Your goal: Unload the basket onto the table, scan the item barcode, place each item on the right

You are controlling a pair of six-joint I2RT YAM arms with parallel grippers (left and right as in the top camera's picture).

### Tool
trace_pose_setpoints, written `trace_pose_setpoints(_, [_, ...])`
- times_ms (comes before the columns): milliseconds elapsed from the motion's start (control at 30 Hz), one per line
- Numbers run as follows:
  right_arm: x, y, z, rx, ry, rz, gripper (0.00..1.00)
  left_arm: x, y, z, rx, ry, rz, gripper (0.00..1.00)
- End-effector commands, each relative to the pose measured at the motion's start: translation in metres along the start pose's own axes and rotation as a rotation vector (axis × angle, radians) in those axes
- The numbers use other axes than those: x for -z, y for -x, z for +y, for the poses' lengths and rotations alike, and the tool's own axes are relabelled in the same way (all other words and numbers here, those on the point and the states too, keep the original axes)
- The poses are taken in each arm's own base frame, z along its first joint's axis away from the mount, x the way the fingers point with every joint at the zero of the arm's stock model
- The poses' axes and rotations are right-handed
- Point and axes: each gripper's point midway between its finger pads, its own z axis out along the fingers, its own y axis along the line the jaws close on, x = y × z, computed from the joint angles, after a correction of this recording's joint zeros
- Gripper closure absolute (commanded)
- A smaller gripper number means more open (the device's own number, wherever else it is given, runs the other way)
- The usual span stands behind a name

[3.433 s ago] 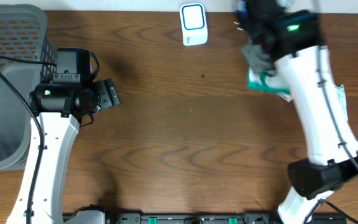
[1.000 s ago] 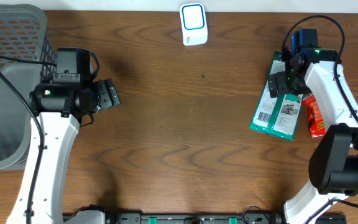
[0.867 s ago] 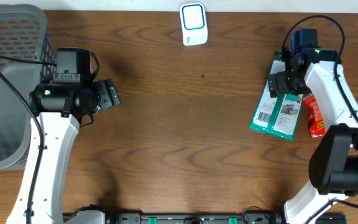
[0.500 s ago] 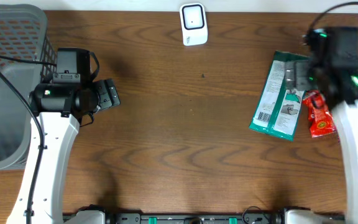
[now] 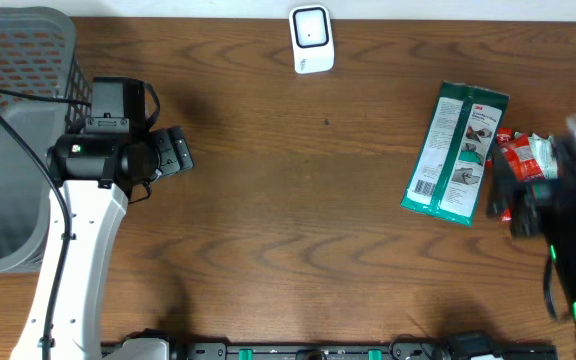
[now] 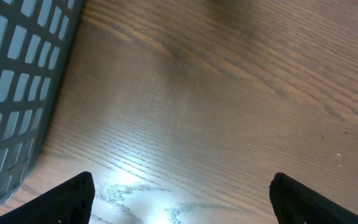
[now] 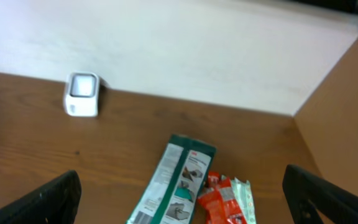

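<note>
The long green flat package (image 5: 456, 152) lies free at 3 o'clock on the wooden tabletop (image 5: 298, 220); the left fingers (image 6: 67, 199) and right fingers (image 7: 48, 199) stand wide apart, empty. Picking up seems the step in hand: the right fingers must clamp it, then show its barcode to the white box-shaped scanner (image 5: 310, 38) at 12 o'clock.

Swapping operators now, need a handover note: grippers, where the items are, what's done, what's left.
Left gripper: open, empty, over the table by the basket.
Right gripper: open, empty, up off the table.
Green pack: flat on the table's right side, barcode up; red packet beside it.
Scanner: far edge, apart from the pack.
Done: no scan evident. Left: lift pack, show barcode to scanner.
</note>
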Motion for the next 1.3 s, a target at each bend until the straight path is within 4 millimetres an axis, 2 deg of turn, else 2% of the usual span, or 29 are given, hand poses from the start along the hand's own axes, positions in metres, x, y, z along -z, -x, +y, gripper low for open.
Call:
trace_pose_setpoints(0, [0.021,-0.012,0.006,0.005,0.032,-0.069,0.01,0.004,0.005,0.001,-0.010,0.005,-0.016,0.09])
trace_pose_setpoints(67, [0.029,-0.029,0.006,0.001,0.034,-0.090,0.01,0.004,0.005,0.001,-0.010,0.005,-0.016,0.09])
trace_pose_setpoints(100, [0.032,-0.045,0.006,-0.002,0.031,-0.101,0.01,0.004,0.005,0.001,-0.010,0.005,-0.016,0.09])
trace_pose_setpoints(167, [0.031,-0.062,0.006,-0.016,0.017,-0.130,0.01,0.004,0.005,0.001,-0.010,0.005,-0.016,0.09])
trace_pose_setpoints(300, [0.025,-0.084,0.010,-0.033,0.013,-0.198,0.01,0.004,0.005,0.001,-0.010,0.005,-0.016,0.09])
trace_pose_setpoints(400, [0.016,-0.097,0.020,-0.045,0.045,-0.312,0.01,0.004,0.005,0.001,-0.010,0.005,-0.016,0.09])
trace_pose_setpoints(533, [0.003,-0.102,0.031,-0.042,0.080,-0.467,0.01,0.004,0.005,0.001,-0.010,0.005,-0.016,0.09])
trace_pose_setpoints(700, [-0.002,-0.094,0.032,-0.052,0.063,-0.671,0.01,0.004,0.005,0.001,-0.010,0.005,-0.016,0.09])
trace_pose_setpoints(767, [-0.006,-0.097,0.033,-0.053,0.056,-0.711,0.01,0.004,0.005,0.001,-0.010,0.005,-0.016,0.09])
trace_pose_setpoints(900, [-0.024,-0.117,0.036,-0.057,0.051,-0.707,0.01,0.004,0.005,0.001,-0.010,0.005,-0.016,0.09])
trace_pose_setpoints(1067, [-0.057,-0.163,0.043,-0.169,0.089,-0.592,0.01,0.004,0.005,0.001,-0.010,0.005,-0.016,0.09])
trace_pose_setpoints(1267, [-0.076,-0.197,0.047,-0.180,0.093,-0.441,0.01,0.004,0.005,0.001,-0.010,0.005,-0.016,0.09])
